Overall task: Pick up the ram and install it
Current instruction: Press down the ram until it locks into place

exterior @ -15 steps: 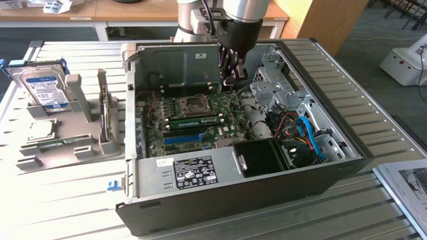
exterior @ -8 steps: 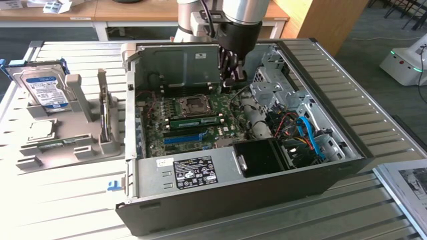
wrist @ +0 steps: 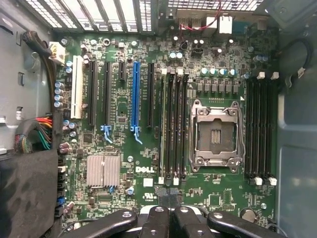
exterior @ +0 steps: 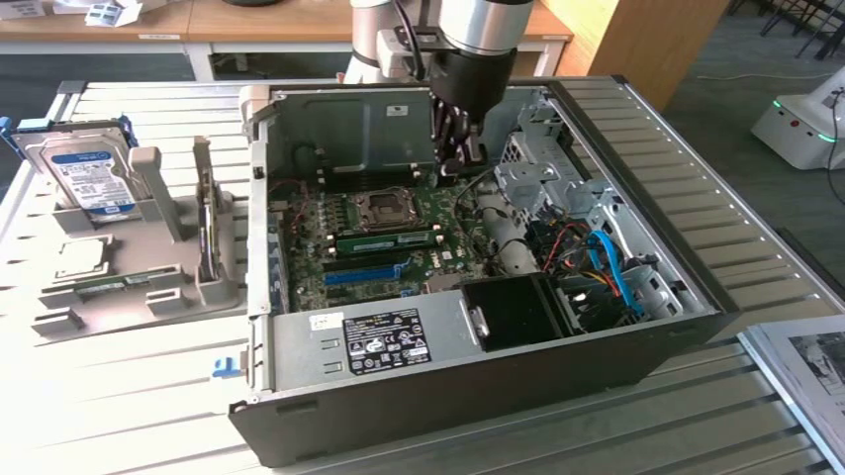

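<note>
The claw (exterior: pixel 453 163) hangs closed and empty inside the open computer case (exterior: pixel 660 327), above the motherboard (wrist: pixel 124 178). The ram (exterior: pixel 386 238) sits in a slot beside the processor socket (wrist: pixel 216 136), edge-on in the wrist view.

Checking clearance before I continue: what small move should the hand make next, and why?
Probably lift the hand straight up out of the case. It hangs shut and empty, low over the motherboard, and a green stick already sits in the slot beside the CPU socket.
</note>
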You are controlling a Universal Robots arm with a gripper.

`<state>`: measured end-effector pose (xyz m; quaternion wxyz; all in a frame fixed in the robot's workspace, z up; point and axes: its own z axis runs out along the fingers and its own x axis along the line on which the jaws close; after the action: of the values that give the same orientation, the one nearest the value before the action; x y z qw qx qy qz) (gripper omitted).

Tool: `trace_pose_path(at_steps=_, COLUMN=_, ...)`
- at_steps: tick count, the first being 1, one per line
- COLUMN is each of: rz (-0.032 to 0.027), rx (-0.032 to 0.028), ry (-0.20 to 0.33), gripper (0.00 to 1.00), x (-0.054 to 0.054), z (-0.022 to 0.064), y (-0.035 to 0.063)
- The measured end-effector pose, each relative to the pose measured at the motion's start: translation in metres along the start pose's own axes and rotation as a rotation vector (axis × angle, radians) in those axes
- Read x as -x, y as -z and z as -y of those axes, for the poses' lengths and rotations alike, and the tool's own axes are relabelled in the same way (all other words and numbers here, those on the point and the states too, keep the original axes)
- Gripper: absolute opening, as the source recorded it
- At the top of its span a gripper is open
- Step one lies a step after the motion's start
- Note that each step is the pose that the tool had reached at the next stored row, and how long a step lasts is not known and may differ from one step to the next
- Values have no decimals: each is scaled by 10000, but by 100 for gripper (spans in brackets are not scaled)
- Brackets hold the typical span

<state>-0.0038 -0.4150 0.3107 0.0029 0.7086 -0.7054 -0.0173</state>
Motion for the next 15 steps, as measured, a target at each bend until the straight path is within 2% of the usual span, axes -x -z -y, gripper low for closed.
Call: trace_pose_path(at_steps=15, rz=-1, rx=1, ry=0, gripper=10, x=-3, z=3, y=-122)
